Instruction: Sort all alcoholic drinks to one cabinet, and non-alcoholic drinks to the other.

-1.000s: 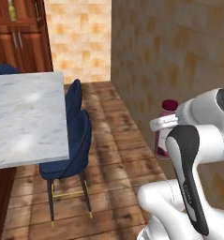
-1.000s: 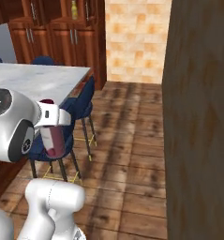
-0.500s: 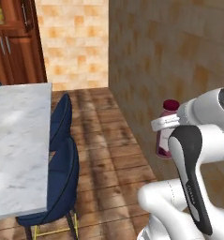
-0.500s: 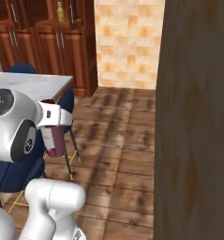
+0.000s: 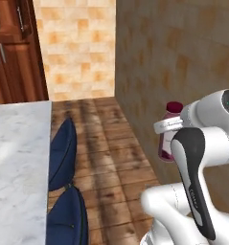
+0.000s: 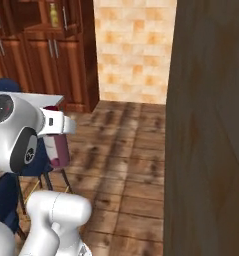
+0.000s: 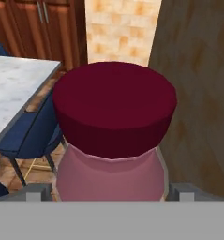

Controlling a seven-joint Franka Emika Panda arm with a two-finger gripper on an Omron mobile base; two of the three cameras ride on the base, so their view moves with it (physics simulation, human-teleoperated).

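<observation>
The gripper (image 7: 111, 190) is closed on the maroon bottle (image 7: 114, 140): in the hand view one finger tip stands at each side of the bottle's pinkish body, and the dark red cap is very near the camera. In the left base view the same bottle (image 5: 169, 131) stands upright in front of the white arm, in the air above the wooden floor (image 5: 106, 143) and just before the brown wall (image 5: 183, 57) on the right side. In the right base view the bottle (image 6: 56, 145) is partly hidden behind the hand.

To the left of the arm is the table (image 5: 15, 162) with a white marble top, and two dark blue chairs (image 5: 63, 153) stand along its edge. Farther away, behind the table, is the reddish-brown wooden cabinet (image 6: 41, 55) with silver bar handles. On its open shelf a small yellowish bottle (image 6: 53, 15) stands, but it is too small to tell which one it is. Beside the cabinet there is a wall of light orange tiles (image 6: 133, 45).
</observation>
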